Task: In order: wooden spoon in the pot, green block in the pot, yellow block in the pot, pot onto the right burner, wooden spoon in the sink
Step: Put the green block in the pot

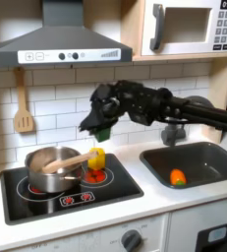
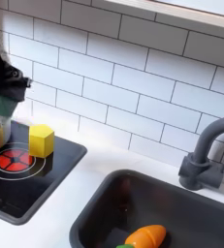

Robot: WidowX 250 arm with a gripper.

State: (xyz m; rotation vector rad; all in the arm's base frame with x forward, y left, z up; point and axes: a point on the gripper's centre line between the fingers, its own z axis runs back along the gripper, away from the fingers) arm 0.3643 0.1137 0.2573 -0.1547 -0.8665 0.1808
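Item, hanging spatula (image 1: 23, 110): on the tiled wall at nine o'clock of the scene in the first exterior view. Not mine to touch.

Item, pot (image 1: 52, 165): steel, lidless, sitting on the cooktop (image 1: 27, 202) over the ring on the first exterior view's left. The wooden spoon (image 1: 70, 162) lies in it, handle slanting out toward three o'clock over the rim.

Item, yellow block (image 1: 97, 157): standing on the cooktop just beside the pot at its three o'clock, close to the spoon's handle tip. In the second exterior view it stands at the glass's far edge, at about one o'clock of a red ring (image 2: 14, 160).

Item, my hand (image 1: 97, 123): hanging above the cooktop, up at one o'clock of the pot, gripping the green block (image 1: 103, 131), which shows as a green patch between my dark fingers.

Step in hand, by my judgement: green block into the pot. To do it well I carry toward eight o'clock until I am over the pot's open mouth, keep off the spoon handle, lower inside the rim, then let go.

Item, sink (image 1: 223, 157): at three o'clock, well apart, with an orange toy (image 1: 178, 177) lying in its basin.

Item, faucet (image 2: 203, 155): dark, at the basin's far rim in the second exterior view.
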